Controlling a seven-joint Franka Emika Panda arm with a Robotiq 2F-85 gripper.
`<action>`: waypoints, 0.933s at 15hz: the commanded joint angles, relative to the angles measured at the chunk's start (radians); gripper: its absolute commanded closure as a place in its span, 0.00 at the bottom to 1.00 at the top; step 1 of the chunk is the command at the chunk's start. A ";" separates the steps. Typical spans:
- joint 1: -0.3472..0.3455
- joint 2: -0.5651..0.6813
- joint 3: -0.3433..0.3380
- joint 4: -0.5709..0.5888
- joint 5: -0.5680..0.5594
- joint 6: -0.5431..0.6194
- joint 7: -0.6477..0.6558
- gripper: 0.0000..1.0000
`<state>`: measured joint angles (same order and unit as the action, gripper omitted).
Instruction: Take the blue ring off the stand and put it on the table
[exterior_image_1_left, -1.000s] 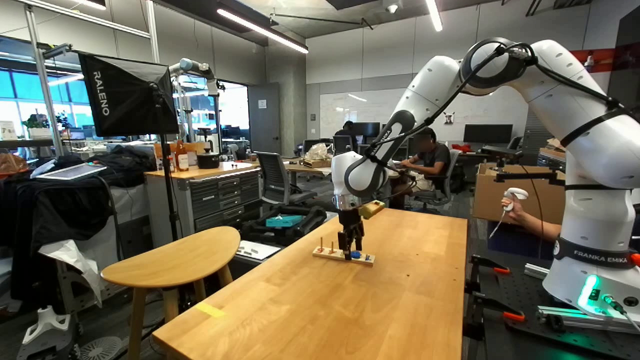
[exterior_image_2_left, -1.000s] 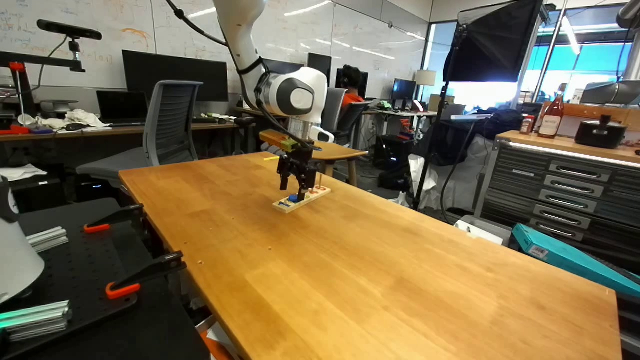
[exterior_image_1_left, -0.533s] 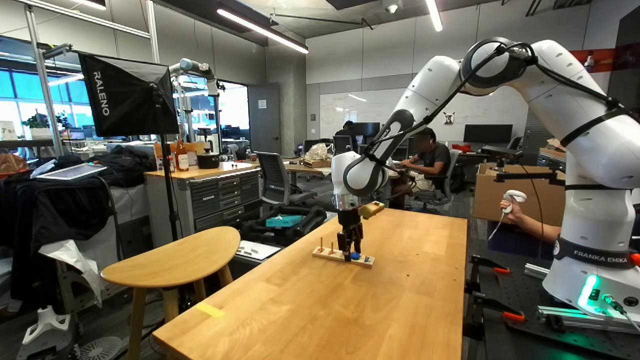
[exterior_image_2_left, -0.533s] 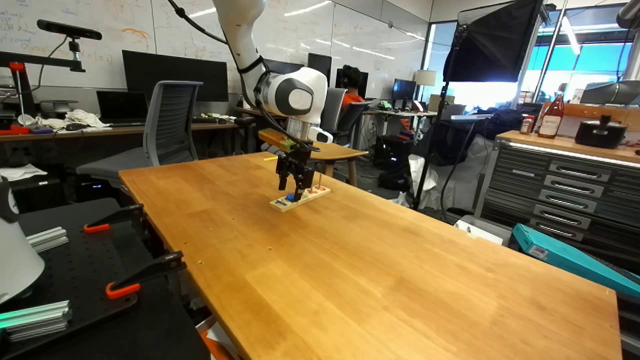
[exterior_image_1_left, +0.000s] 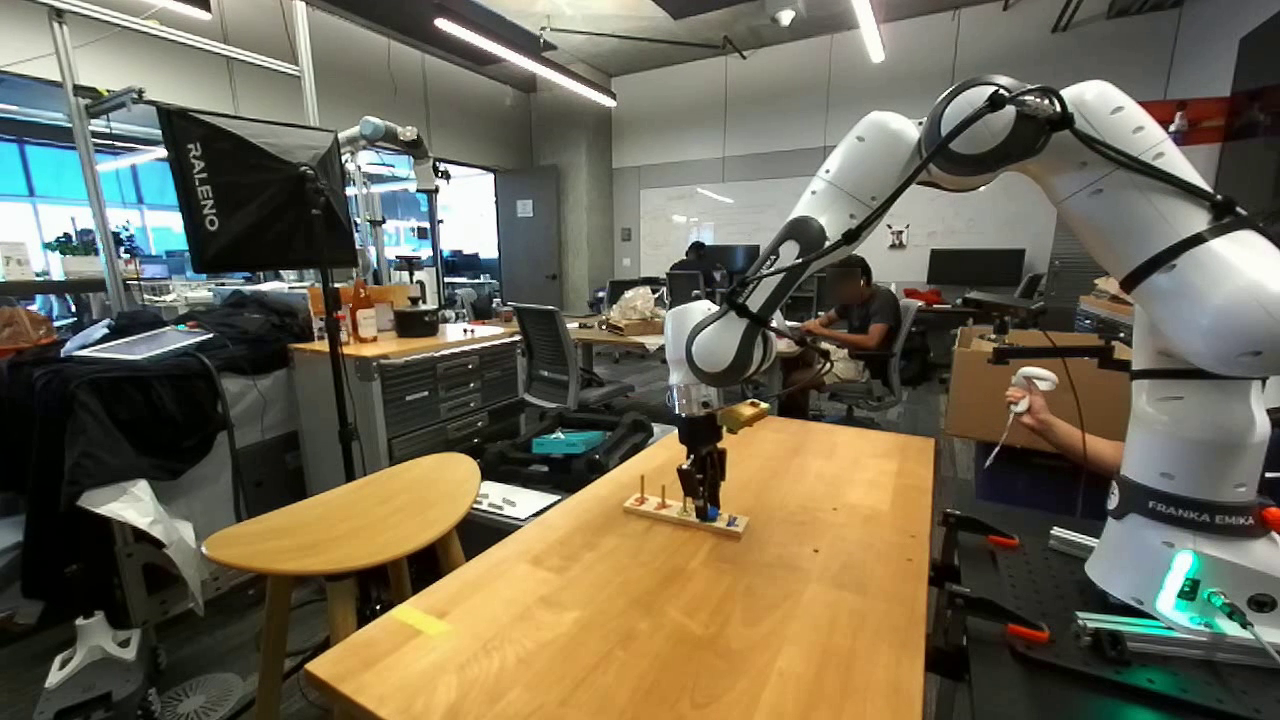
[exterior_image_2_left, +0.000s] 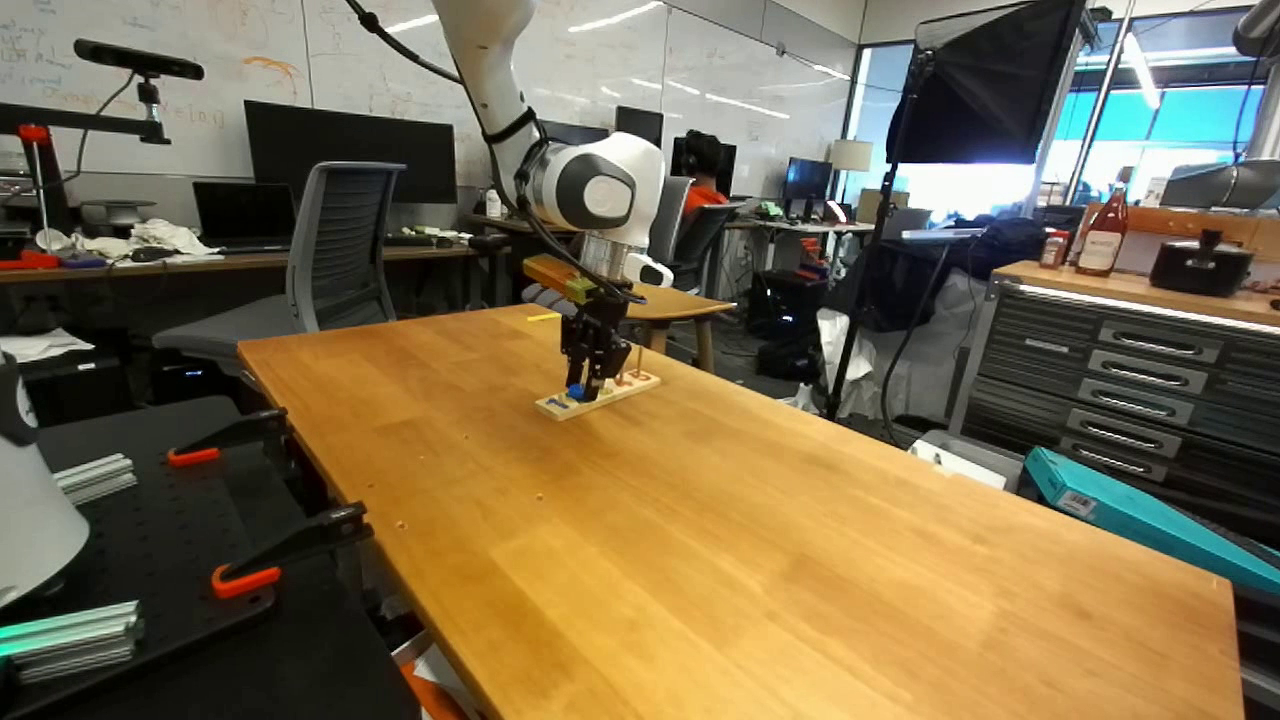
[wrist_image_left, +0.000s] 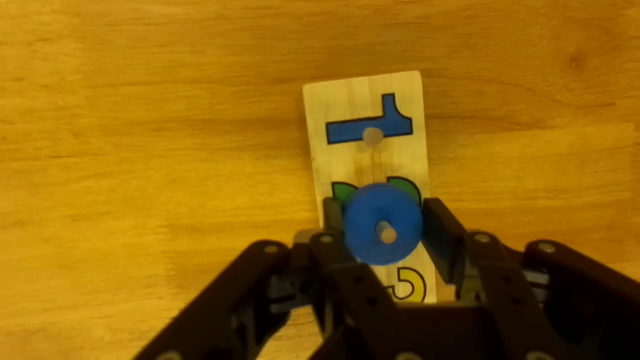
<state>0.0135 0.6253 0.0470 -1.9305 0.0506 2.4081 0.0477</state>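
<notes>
While fingers (wrist_image_left: 442, 235) pinch the ring (wrist_image_left: 382, 207), a softbox (exterior_image_1_left: 265, 195) reads "RALENO".

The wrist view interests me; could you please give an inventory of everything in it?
Table: 1, honey-brown, filling the background
Stand: 1, pale wood, on the table, lower part mostly hidden
Numeral one: 1, blue, near the stand's upper end
Bare peg: 1, pale wood, at that numeral
Ring: 1, blue, around a second peg
Second peg: 1, pale wood, poking through the ring
Green numeral: 1, green, partly covered by the ring
Yellow numeral: 1, yellow, below the ring, partly hidden
Gripper: 1, black, from the bottom edge, closed on the ring
</notes>
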 joint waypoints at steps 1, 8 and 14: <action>-0.015 -0.017 0.018 0.029 0.036 -0.064 -0.032 0.81; -0.008 -0.116 -0.024 0.016 0.006 -0.084 0.000 0.81; -0.030 -0.069 -0.114 0.025 -0.050 -0.021 0.012 0.81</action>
<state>-0.0041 0.5367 -0.0429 -1.9043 0.0301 2.3549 0.0463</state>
